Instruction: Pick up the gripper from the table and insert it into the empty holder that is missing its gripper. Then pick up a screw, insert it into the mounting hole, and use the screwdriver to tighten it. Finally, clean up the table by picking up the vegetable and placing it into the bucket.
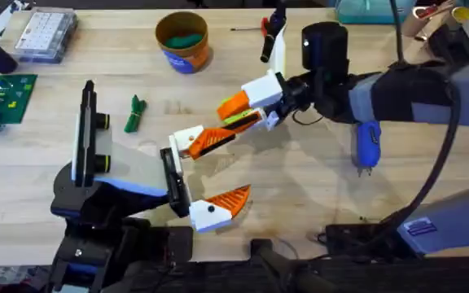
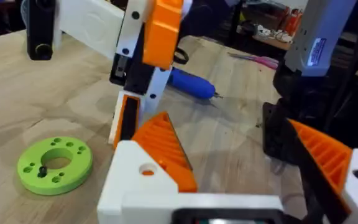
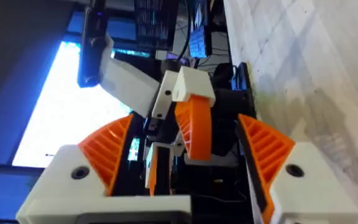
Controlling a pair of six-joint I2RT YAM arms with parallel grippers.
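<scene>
The lime-green disk (image 2: 55, 165), a flat round piece with holes, lies on the table; from overhead only a green sliver (image 1: 238, 120) shows under my right gripper (image 1: 238, 112). That right gripper (image 3: 188, 121) is open, hanging low over the table's middle, and its orange finger (image 2: 163, 31) stands close ahead in the left wrist view. My left gripper (image 1: 238, 163) is open wide just in front of it, with nothing between its fingers (image 2: 160, 149). The dark green vegetable (image 1: 135, 114) lies to the left. The bucket (image 1: 183, 50) at the back holds something green. A blue screwdriver (image 1: 367, 145) lies at the right.
A clear parts box (image 1: 46, 34) and a green board (image 1: 2, 96) sit at the far left. A red-and-black tool (image 1: 271, 32) lies at the back. Cables and the right arm's base (image 1: 430, 228) take up the lower right corner.
</scene>
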